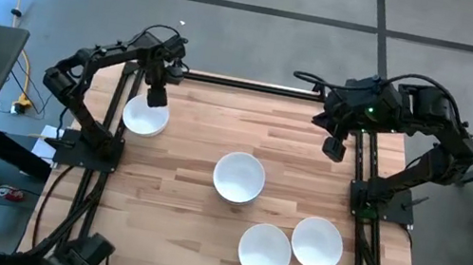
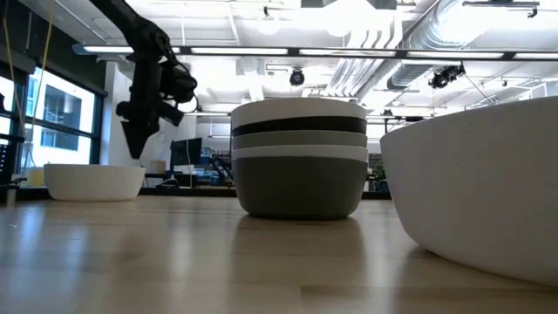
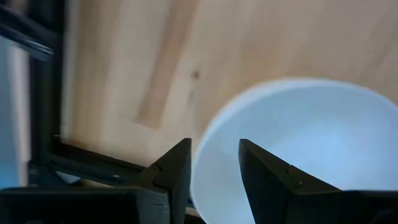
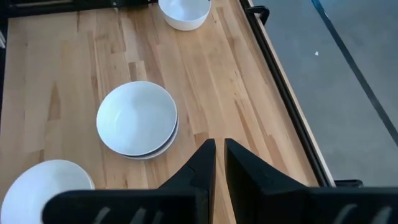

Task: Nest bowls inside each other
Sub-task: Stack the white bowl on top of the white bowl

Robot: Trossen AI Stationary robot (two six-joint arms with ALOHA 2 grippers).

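While the stack of bowls (image 1: 239, 177) sits near the middle of the wooden surface (image 1: 175, 209), white on top from above, the low view shows it layered: a darker grey bowl (image 2: 301, 190) at the base, then a light band, a black band and a white rim nested in it. How many bowls are in that pile is hard to count from here. Over by the left edge, a lone white bowl (image 1: 145, 116) stands apart, and the left gripper (image 1: 157, 97) hangs right above its far rim; in the left wrist view its fingers (image 3: 174, 177) are parted, straddling the rim without closing on it, nothing held. Toward the front right, two more white bowls rest touching each other, one (image 1: 265, 251) nearer the centre line and one (image 1: 316, 243) just beside it on the right. The right gripper (image 1: 333, 149) waits up at the right edge of the surface, well clear of every bowl, its fingers (image 4: 202, 165) drawn almost together with only a thin slit between, gripping nothing.
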